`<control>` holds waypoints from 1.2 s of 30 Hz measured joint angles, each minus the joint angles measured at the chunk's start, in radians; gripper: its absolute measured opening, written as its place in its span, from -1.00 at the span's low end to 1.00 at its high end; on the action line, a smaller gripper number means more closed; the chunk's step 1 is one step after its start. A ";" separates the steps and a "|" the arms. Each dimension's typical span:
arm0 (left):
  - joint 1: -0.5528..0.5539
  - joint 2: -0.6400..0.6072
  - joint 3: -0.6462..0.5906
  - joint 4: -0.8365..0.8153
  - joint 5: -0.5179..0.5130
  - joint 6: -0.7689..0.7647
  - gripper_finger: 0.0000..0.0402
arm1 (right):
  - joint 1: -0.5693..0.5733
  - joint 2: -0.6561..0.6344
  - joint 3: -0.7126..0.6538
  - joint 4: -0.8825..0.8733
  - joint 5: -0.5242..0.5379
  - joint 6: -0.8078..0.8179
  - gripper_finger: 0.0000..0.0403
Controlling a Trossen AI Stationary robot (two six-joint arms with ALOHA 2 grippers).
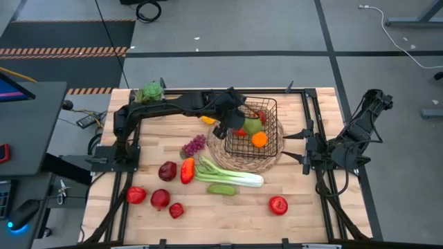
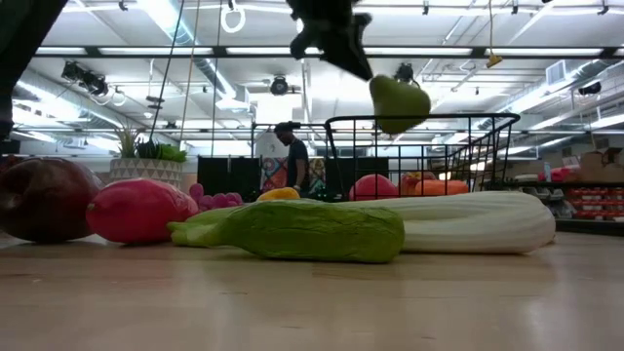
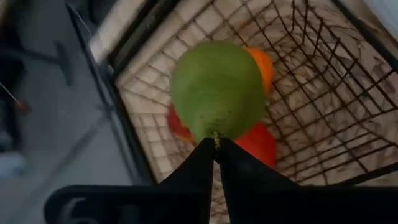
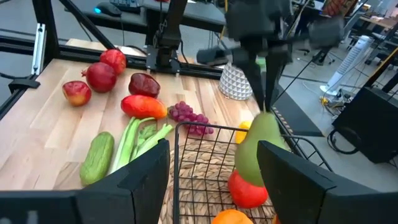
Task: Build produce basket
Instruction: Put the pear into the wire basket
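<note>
Light wooden tabletop, set in a large open workroom with bright ceiling lights; a person stands well behind the table. Round woven mat at the far middle of the table, black wire basket sitting on it, with an orange and red fruit inside. On the bare wood nearer the front: purple grapes, a red pepper, a leek, a cucumber, and several red apples, one off alone.

My left gripper is over the basket, fingers pinched tight on the stem of a green pear, which hangs above the fruit inside. My right gripper is partly open, empty, at the table's right side.
</note>
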 joint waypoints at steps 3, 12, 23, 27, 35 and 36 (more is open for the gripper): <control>0.025 0.023 0.000 -0.008 0.013 -0.117 -0.85 | 0.000 0.001 0.000 -0.001 0.000 -0.001 0.23; 0.062 0.049 0.000 -0.023 0.014 -0.652 -0.81 | 0.000 0.001 0.000 0.000 0.000 0.006 0.23; 0.059 0.050 0.000 -0.025 0.014 -1.060 -0.83 | 0.000 0.001 0.000 0.000 0.000 0.006 0.23; 0.059 0.050 0.000 -0.025 0.014 -1.160 -0.80 | 0.000 0.001 0.000 0.000 0.000 0.006 0.23; 0.059 0.050 0.000 -0.014 0.014 -1.266 -0.85 | 0.000 0.001 0.000 0.000 0.000 0.006 0.23; 0.059 0.049 0.000 -0.010 0.015 -1.266 -0.85 | 0.000 0.001 0.000 0.000 0.000 0.006 0.23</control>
